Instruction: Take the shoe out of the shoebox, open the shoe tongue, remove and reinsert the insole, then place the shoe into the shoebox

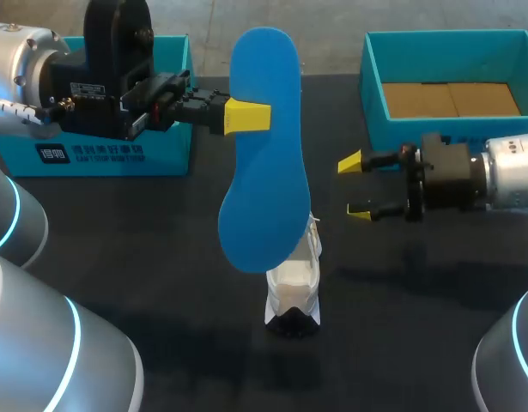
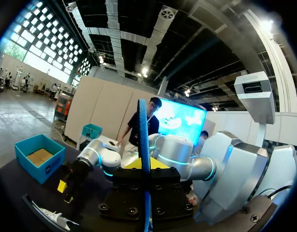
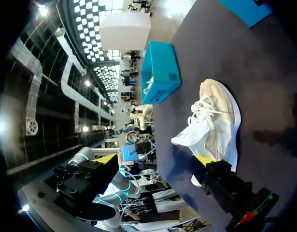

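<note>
Your left jaws are clamped on the blue insole point(image 1: 264, 154), held upright over the white shoe point(image 1: 295, 287) on the surface point(image 1: 160, 257). Your right jaws gape empty beside it, right arm point(image 1: 504, 176) level.

The matte black table point(image 1: 160, 257) before me carries three items: a white lace-up sneaker point(image 1: 294, 287) at centre, an open teal cardboard shoebox point(image 1: 373, 94) at 1 o'clock, and a second teal cardboard box point(image 1: 118, 159) at 10 o'clock.
</note>
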`<move>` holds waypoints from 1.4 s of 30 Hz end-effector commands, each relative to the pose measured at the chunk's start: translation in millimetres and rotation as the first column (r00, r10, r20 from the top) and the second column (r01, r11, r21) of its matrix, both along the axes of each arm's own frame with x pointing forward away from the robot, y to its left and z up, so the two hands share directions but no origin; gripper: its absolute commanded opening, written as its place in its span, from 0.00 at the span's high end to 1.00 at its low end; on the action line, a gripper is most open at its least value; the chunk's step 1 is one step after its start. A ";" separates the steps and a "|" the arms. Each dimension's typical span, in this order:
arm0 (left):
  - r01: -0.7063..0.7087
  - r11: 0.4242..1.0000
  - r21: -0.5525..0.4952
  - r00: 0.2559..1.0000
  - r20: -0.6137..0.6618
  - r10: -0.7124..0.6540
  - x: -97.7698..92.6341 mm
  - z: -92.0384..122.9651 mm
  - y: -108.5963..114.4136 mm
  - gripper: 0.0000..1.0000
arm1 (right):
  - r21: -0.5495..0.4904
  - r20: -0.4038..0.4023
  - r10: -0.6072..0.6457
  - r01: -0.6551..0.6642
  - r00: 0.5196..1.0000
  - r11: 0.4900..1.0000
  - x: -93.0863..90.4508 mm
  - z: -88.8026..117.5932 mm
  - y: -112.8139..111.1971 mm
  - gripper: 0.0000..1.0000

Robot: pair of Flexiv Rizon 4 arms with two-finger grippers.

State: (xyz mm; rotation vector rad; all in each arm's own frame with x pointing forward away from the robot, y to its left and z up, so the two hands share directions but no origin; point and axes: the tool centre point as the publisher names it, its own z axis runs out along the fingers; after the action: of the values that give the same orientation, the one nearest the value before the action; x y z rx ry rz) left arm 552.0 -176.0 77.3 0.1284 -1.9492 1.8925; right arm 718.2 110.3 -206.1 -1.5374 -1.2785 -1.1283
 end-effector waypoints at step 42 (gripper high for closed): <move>0.006 1.000 -0.021 0.473 0.881 0.015 56.3 11.5 20.9 1.00 | -0.002 -0.001 -0.001 0.001 1.000 1.000 0.0 -0.2 1.1 0.00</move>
State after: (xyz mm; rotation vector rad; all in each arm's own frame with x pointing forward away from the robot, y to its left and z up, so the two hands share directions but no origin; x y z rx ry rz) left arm 604.8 -153.7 84.1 -1.0952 -2.5008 2.2150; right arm 718.5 110.4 -206.2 -1.5365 -1.2778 -1.1290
